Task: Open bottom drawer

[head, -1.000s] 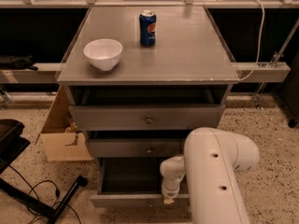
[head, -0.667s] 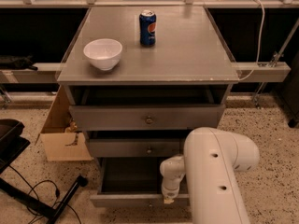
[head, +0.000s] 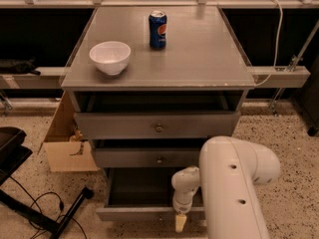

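Note:
The grey cabinet (head: 159,63) has three drawers. The bottom drawer (head: 134,213) stands pulled out toward me, and its dark empty inside (head: 142,185) shows. Its flat grey front runs along the lower edge of the view. My gripper (head: 180,222) hangs from the white arm (head: 234,183) right at that front's top edge, right of the middle, with its tan tip pointing down. The drawer's knob is not clearly visible. The middle drawer (head: 149,158) and the top drawer (head: 157,126) each show a small round knob.
A white bowl (head: 110,57) and a blue soda can (head: 157,29) stand on the cabinet top. A cardboard box (head: 65,143) sits on the floor at the left. A black stand base and cables (head: 30,208) lie at the lower left. Speckled floor lies to the right.

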`<state>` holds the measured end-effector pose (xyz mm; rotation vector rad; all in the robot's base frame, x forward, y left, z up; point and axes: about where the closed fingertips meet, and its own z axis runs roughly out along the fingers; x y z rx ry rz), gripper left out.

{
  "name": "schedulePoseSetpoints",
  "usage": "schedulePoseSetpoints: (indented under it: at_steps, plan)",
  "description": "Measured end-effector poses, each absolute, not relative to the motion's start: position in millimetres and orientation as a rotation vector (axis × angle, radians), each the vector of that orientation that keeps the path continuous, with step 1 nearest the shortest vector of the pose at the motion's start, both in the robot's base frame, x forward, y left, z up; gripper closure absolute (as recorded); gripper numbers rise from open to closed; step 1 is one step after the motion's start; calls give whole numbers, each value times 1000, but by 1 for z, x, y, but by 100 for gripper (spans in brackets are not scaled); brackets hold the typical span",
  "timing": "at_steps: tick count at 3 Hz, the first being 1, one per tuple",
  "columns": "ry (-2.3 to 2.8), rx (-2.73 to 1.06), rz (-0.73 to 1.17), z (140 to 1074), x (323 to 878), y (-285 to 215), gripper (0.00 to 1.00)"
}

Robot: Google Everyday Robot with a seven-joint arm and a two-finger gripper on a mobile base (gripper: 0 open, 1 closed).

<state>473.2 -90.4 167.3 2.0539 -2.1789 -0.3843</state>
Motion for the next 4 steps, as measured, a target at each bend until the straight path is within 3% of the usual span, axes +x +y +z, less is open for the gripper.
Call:
schedulePoseSetpoints:
  at_steps: [1,3,4]
  plan:
    - [-2192,2142,-430,178,466,-91,0]
    - [-2269,2334,-240,289,467,-92,0]
    - [-2263,2296,-208,352,415,-109,0]
